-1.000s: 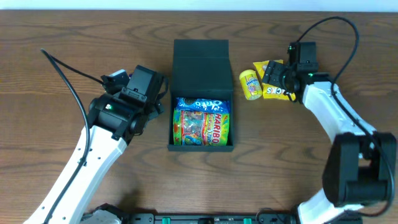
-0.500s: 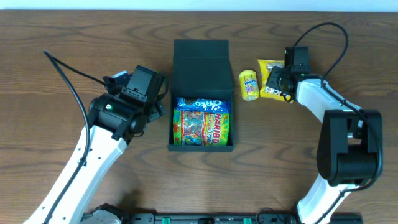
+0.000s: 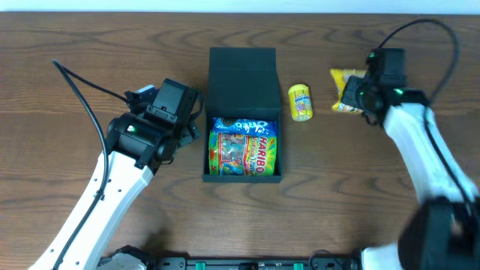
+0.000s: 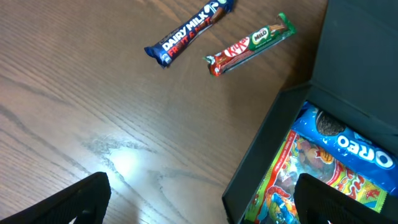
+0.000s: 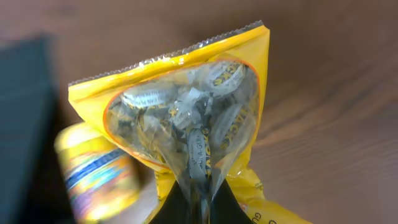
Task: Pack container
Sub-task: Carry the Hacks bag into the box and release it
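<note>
The container (image 3: 241, 79) is a dark box in the middle of the table, its flap lid lying open at the back. A Haribo packet (image 3: 244, 154) and a blue Oreo packet (image 4: 348, 146) lie inside. My right gripper (image 5: 200, 198) is shut on a yellow bag of wrapped candies (image 5: 186, 118). In the overhead view that bag (image 3: 345, 88) hangs above the table, right of a small yellow tub (image 3: 301, 101). My left gripper (image 4: 202, 208) is open and holds nothing. It hovers at the container's left wall (image 4: 267, 155), one finger over the table and the other over the packets.
A Dairy Milk bar (image 4: 189, 31) and a green-and-red KitKat bar (image 4: 249, 45) lie on the wooden table left of the container. The yellow tub (image 5: 96, 171) shows blurred below the held bag.
My right gripper has closed on the yellow bag and carried it up and to the right, away from the tub. The left arm has not moved.
</note>
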Robot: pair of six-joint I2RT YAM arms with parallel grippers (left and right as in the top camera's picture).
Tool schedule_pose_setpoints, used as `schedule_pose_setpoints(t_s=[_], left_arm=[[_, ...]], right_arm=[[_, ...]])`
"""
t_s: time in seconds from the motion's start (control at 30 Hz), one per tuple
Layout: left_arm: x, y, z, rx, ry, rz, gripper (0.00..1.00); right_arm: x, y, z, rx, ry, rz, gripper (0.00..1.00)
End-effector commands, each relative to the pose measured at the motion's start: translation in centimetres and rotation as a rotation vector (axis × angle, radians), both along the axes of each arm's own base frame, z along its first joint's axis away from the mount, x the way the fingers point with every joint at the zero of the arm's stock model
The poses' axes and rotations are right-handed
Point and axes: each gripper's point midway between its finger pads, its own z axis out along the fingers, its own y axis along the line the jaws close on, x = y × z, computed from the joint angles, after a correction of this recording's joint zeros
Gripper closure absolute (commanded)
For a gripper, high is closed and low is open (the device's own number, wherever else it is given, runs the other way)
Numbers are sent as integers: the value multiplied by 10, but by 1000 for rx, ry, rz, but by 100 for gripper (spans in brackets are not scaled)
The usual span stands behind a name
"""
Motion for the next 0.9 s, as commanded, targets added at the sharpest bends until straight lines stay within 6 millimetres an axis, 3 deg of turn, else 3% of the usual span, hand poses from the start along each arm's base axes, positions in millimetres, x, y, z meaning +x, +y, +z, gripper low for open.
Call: schedule_pose_setpoints(t_s=[0.0, 0.13, 0.2, 0.33, 0.47, 0.63, 0.87], left_arm=[[2, 0, 3, 0, -7, -2, 5], [4, -2, 4, -10, -17, -4, 5], [6, -4, 5, -21, -25, -7, 5], [2, -6, 14, -50, -50, -31, 5], [-13, 0, 51, -75, -171, -98, 5], [-41, -4, 87, -121, -285, -274, 5], [-73, 8, 107, -121, -362, -322, 5]], right_arm=[[-20, 39, 65, -43, -142, 253, 99], [-70, 107, 98, 27, -192, 560, 99], [-93, 141, 96, 72, -169, 725, 99], [-123, 181, 80, 105, -98, 904, 98], [-150, 225, 68, 83, -75, 1114, 99], [-159, 248, 32, -8, 11, 1235, 99], [-154, 252, -38, -37, 232, 1245, 99]])
